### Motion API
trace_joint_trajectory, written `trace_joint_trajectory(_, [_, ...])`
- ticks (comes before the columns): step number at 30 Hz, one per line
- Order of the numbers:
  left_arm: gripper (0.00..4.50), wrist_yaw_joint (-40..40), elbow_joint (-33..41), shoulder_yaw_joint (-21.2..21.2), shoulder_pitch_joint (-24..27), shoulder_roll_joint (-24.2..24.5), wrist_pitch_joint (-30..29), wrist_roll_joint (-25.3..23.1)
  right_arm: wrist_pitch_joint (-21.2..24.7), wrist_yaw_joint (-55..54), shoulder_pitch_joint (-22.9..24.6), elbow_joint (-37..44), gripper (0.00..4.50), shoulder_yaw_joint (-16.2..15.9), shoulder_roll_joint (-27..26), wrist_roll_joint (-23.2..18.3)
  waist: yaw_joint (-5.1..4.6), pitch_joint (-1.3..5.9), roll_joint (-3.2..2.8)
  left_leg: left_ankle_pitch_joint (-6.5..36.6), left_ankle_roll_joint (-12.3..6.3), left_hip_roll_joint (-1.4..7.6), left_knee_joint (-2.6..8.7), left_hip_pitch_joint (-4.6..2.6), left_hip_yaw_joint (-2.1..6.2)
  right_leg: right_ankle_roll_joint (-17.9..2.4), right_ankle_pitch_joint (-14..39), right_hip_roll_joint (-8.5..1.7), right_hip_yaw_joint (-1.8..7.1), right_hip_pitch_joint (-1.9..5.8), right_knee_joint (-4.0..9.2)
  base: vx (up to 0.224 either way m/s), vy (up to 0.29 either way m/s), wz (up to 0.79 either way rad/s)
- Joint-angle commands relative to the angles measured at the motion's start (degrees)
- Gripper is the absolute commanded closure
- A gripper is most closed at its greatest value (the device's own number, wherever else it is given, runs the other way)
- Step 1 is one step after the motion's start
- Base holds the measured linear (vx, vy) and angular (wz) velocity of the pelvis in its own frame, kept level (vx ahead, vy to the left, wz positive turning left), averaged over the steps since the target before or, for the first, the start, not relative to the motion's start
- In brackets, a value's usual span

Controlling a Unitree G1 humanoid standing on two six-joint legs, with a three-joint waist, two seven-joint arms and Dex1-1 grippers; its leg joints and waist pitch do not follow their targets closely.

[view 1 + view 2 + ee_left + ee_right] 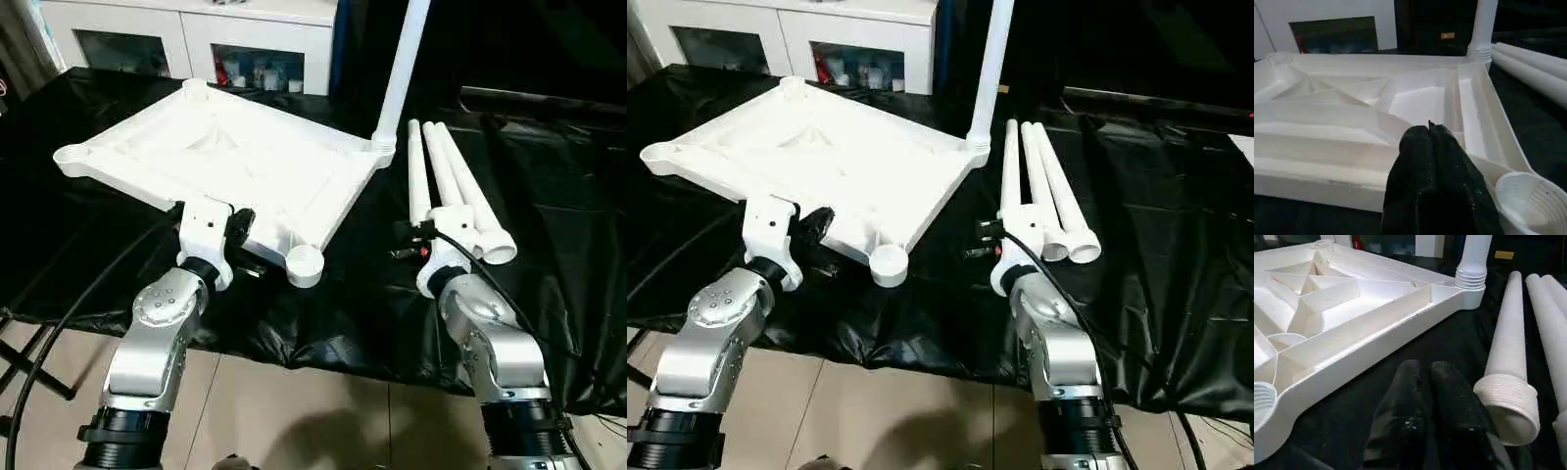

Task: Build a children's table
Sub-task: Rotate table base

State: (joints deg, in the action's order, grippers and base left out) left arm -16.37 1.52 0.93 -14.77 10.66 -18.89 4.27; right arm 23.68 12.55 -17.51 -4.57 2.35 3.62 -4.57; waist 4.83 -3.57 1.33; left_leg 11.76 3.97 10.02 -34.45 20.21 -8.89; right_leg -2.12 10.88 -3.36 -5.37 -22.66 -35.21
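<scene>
The children's table top [245, 162] lies upside down on the black cover, its ribbed underside facing up. One white leg [404, 69] stands upright in the far right corner socket. Three loose legs [446, 176] lie side by side to the right of the top. My left gripper [1429, 126] is shut, empty, with its tips at the top's near rim, beside the empty near corner socket [1533, 196]. My right gripper [1421, 366] hovers low over the cover between the top and the closest loose leg's threaded end [1508, 396], fingers slightly apart and holding nothing.
The black-covered work table [549, 196] ends just in front of my arms, with tiled floor [323, 411] below. A white cabinet [196, 39] with glass doors stands behind. Black cables [69, 313] trail along both forearms.
</scene>
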Motion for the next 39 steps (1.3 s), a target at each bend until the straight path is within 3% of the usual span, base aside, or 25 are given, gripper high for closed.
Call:
trace_joint_trajectory(1, [4.50, -0.18, 1.20, 0.23, -0.48, -0.17, -0.79, 0.85, 0.59, -0.01, 0.54, 0.53, 3.98, -0.39, 0.50, 0.26, -0.16, 3.70, 0.17, 6.91, -1.41, 3.03, 4.26, -0.01, 0.59, -6.90, 11.13, -5.15, 4.04, 3.23, 4.35, 0.000, 0.000, 0.00])
trace_joint_trajectory(3, [4.50, -0.28, 1.58, 0.70, -0.30, 0.01, -1.33, 1.33, 0.45, 0.08, 0.54, 0.42, 3.98, -0.47, 0.52, 0.09, -0.11, 3.63, 0.05, 7.67, -1.24, 3.03, 4.31, -0.09, 0.56, -6.60, 12.38, -5.17, 4.02, 3.15, 4.49, 0.000, 0.000, 0.00])
trace_joint_trajectory(4, [4.50, -0.22, 1.61, 0.89, -0.30, 0.08, -1.53, 1.45, 0.48, 0.04, 0.48, 0.40, 3.98, -0.41, 0.49, -0.08, -0.14, 3.49, 0.02, 11.79, -0.56, 3.08, 4.65, -0.62, 0.60, -5.99, 16.99, -5.13, 3.85, 3.37, 4.69, 0.000, 0.000, 0.00])
trace_joint_trajectory(6, [4.50, -0.16, 1.71, 1.06, -0.28, 0.16, -1.63, 1.54, 0.59, 0.07, 0.44, 0.51, 3.98, -0.42, 0.48, -0.21, -0.20, 3.35, -0.05, 15.21, -0.15, 3.12, 4.95, -1.07, 0.67, -5.08, 21.20, -5.09, 3.77, 3.36, 5.15, 0.000, 0.000, 0.00])
trace_joint_trajectory(7, [4.50, -0.24, 1.78, 1.12, -0.29, 0.44, -1.67, 1.56, 0.97, 0.07, 0.36, 0.79, 3.98, -0.54, 0.51, -0.23, -0.23, 3.09, 0.00, 20.15, -0.36, 2.99, 5.35, -2.05, 0.62, -4.12, 27.16, -4.88, 3.41, 3.43, 6.00, 0.000, 0.000, 0.00])
trace_joint_trajectory(9, [4.50, -0.25, 1.73, 1.11, -0.12, 0.62, -1.66, 1.43, 1.10, 0.03, 0.41, 0.98, 3.98, -0.56, 0.45, -0.36, -0.51, 2.61, 0.20, 24.88, -0.93, 2.59, 5.53, -3.05, 0.50, -2.96, 34.70, -4.53, 2.73, 3.74, 7.22, 0.000, 0.000, 0.00])
trace_joint_trajectory(10, [4.50, -0.25, 1.73, 1.11, -0.12, 0.62, -1.66, 1.43, 1.10, 0.03, 0.41, 0.98, 3.98, -0.56, 0.45, -0.36, -0.48, 2.40, 0.08, 25.77, -1.13, 2.49, 5.52, -3.50, 0.46, -2.64, 36.46, -4.57, 2.61, 3.64, 7.67, 0.000, 0.000, 0.00])
trace_joint_trajectory(11, [4.50, -0.23, 1.74, 1.07, -0.02, 0.70, -1.70, 1.32, 1.15, 0.03, 0.45, 1.09, 3.98, -0.58, 0.42, -0.42, -0.46, 2.57, 0.17, 25.09, -1.58, 2.30, 5.58, -3.87, 0.35, -2.37, 37.02, -4.68, 2.58, 4.12, 8.10, 0.000, 0.000, 0.00])
trace_joint_trajectory(12, [4.50, -0.20, 1.81, 1.11, 0.10, 0.76, -1.67, 1.38, 1.22, 0.10, 0.51, 1.30, 3.98, -0.72, 0.38, -0.51, -0.22, 2.83, 0.36, 22.67, -2.09, 2.40, 5.89, -3.61, 0.25, -2.76, 34.93, -4.79, 2.81, 4.78, 7.99, 0.000, 0.000, 0.00])
trace_joint_trajectory(14, [4.50, -0.22, 1.98, 1.13, 0.17, 0.86, -1.72, 1.54, 1.28, 0.13, 0.54, 1.49, 3.98, -0.94, 0.38, -0.58, -0.05, 2.99, 0.16, 20.28, -2.74, 2.57, 6.35, -3.76, 0.08, -4.05, 31.29, -4.63, 2.85, 5.28, 7.68, 0.000, 0.000, 0.00])
trace_joint_trajectory(15, [4.50, -0.25, 2.04, 1.13, 0.15, 0.95, -1.78, 1.59, 1.25, 0.14, 0.53, 1.52, 3.98, -1.01, 0.34, -0.64, 0.08, 3.57, 0.13, 16.63, -3.43, 2.71, 6.52, -3.45, -0.05, -6.36, 24.55, -4.44, 3.06, 5.89, 6.71, 0.058, 0.013, 0.00])
trace_joint_trajectory(16, [4.50, -0.25, 2.04, 1.13, 0.15, 0.95, -1.78, 1.59, 1.25, 0.14, 0.53, 1.52, 3.98, -1.01, 0.34, -0.64, 0.08, 3.57, 0.13, 16.63, -3.43, 2.71, 6.52, -3.45, -0.05, -6.36, 24.55, -4.44, 3.06, 5.89, 6.71, 0.058, 0.013, 0.00])
trace_joint_trajectory(18, [4.50, -0.35, 1.95, 1.17, 0.02, 1.04, -1.80, 1.63, 1.18, 0.15, 0.56, 1.52, 3.98, -1.12, 0.34, -0.60, -0.06, 4.04, 0.11, 11.88, -4.74, 2.52, 6.25, -3.25, -0.33, -10.43, 14.67, -4.19, 3.10, 6.36, 5.34, 0.070, 0.010, 0.01])
trace_joint_trajectory(20, [4.50, -0.43, 1.61, 1.24, -0.26, 1.05, -1.67, 1.64, 1.14, 0.18, 0.69, 1.60, 3.98, -1.16, 0.39, -0.58, 0.12, 4.42, 0.05, 7.11, -6.31, 1.94, 5.65, -2.60, -0.61, -13.05, 8.67, -4.16, 3.23, 7.24, 4.57, 0.066, 0.006, 0.01])
trace_joint_trajectory(26, [4.50, -0.58, 1.10, 1.09, -0.69, 0.93, -1.49, 1.83, 1.22, 0.19, 0.55, 1.61, 3.98, -0.95, 0.59, -0.72, 0.11, 4.94, 0.19, -1.10, -10.41, 1.38, 4.62, -2.21, -0.53, -15.55, -0.38, -3.64, 3.00, 7.95, 3.10, 0.061, 0.005, 0.01])
trace_joint_trajectory(31, [4.50, -0.67, 0.81, 1.15, -1.00, 0.83, -1.86, 2.11, 1.51, 0.96, 0.51, 1.99, 3.68, 0.04, -0.17, -2.90, 0.23, 4.80, 0.34, -1.92, -11.54, 1.27, 4.04, -2.11, -0.62, -16.28, -0.14, -3.76, 3.20, 8.19, 2.86, 0.022, 0.002, 0.00])
trace_joint_trajectory(32, [4.50, -0.75, 0.81, 1.31, -1.04, 0.69, -2.24, 2.46, 1.64, 1.27, 0.59, 2.28, 3.68, 0.20, -0.22, -3.36, 0.24, 4.85, 0.37, -2.64, -11.62, 1.28, 3.96, -2.07, -0.57, -16.24, -0.88, -3.73, 3.23, 8.14, 2.71, 0.000, 0.000, 0.00])
trace_joint_trajectory(33, [4.50, -0.62, 0.87, 1.50, -1.07, 0.54, -2.69, 2.70, 1.73, 1.26, 0.58, 2.43, 3.58, 0.20, -0.14, -3.33, 0.20, 4.89, 0.42, -6.10, -12.05, 1.39, 3.65, -1.82, -0.31, -16.02, -4.47, -3.78, 3.32, 7.67, 2.08, 0.000, 0.000, 0.00])
trace_joint_trajectory(35, [4.29, -0.34, 0.94, 1.82, -1.15, 0.28, -3.29, 3.03, 1.80, 1.01, 0.51, 2.53, 3.31, 0.16, 0.05, -3.03, 0.08, 5.19, 0.65, -15.64, -12.45, 2.04, 2.46, -1.86, 0.37, -15.23, -15.72, -4.20, 3.96, 5.85, 0.28, 0.000, 0.000, 0.00])
trace_joint_trajectory(36, [4.29, -0.12, 0.92, 1.98, -1.22, 0.23, -3.73, 3.10, 1.82, 1.06, 0.48, 2.53, 3.31, 0.14, 0.12, -3.04, 0.08, 5.19, 0.65, -15.64, -12.45, 2.04, 2.46, -1.86, 0.37, -15.23, -15.72, -4.20, 3.96, 5.85, 0.28, 0.000, 0.000, 0.00])
trace_joint_trajectory(37, [4.17, 0.07, 0.85, 2.09, -1.32, 0.22, -4.10, 3.21, 1.82, 1.16, 0.43, 2.49, 3.27, 0.13, 0.20, -3.13, 0.12, 5.42, 0.89, -22.04, -11.15, 2.11, 1.56, -1.27, 0.74, -14.51, -25.39, -4.20, 4.59, 5.09, -0.89, 0.000, 0.000, 0.00])
trace_joint_trajectory(38, [4.09, -0.01, 0.72, 2.20, -1.42, 0.20, -4.31, 3.54, 1.82, 1.23, 0.41, 2.52, 3.20, 0.16, 0.24, -3.24, 0.22, 5.51, 0.88, -23.46, -10.66, 2.21, 1.26, -1.17, 0.77, -14.35, -27.49, -4.15, 4.72, 4.77, -1.06, 0.000, 0.000, 0.00])
trace_joint_trajectory(39, [4.06, 0.01, 0.58, 2.27, -1.57, 0.21, -4.59, 3.73, 1.83, 1.29, 0.35, 2.53, 3.06, 0.17, 0.29, -3.42, 0.15, 5.23, 1.18, -21.57, -9.55, 2.11, 1.18, -0.62, 0.60, -13.91, -27.43, -3.97, 5.04, 4.47, -0.92, -0.086, -0.018, 0.02])
